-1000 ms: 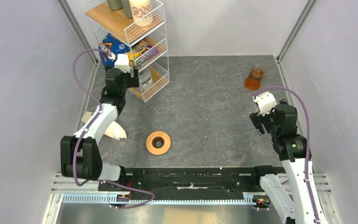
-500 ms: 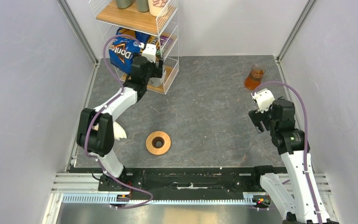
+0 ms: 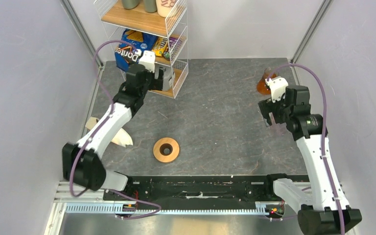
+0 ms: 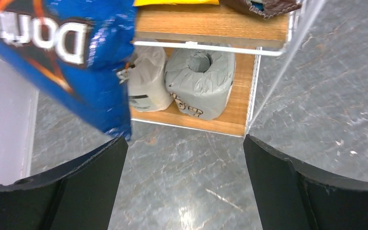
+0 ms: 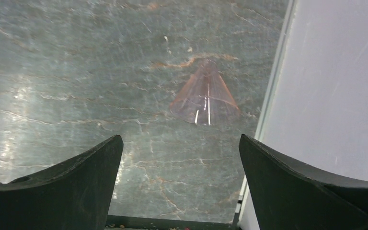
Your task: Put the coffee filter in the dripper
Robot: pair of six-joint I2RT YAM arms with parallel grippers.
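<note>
- Left gripper (image 4: 184, 141) is spread wide with nothing in it, facing the rack's (image 4: 206, 24) bottom shelf, just beside a blue chip bag (image 4: 76, 62).
- Right gripper (image 5: 180, 139) is spread and empty above the counter (image 3: 215, 107), near the beaker (image 3: 264, 86).
- Dripper (image 3: 166, 150) stands on the counter by the near edge, well apart from both grippers.
- Cream filter pile (image 3: 124, 138) lies left of it; I cannot tell a single filter apart.

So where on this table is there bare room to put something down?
The widest bare stretch of table lies in the middle, bordered by the wire rack, the beaker and the dripper. The near-right strip beside the dripper is free too. It is crowded at the left, around the rack, left arm and filter pile.
</note>
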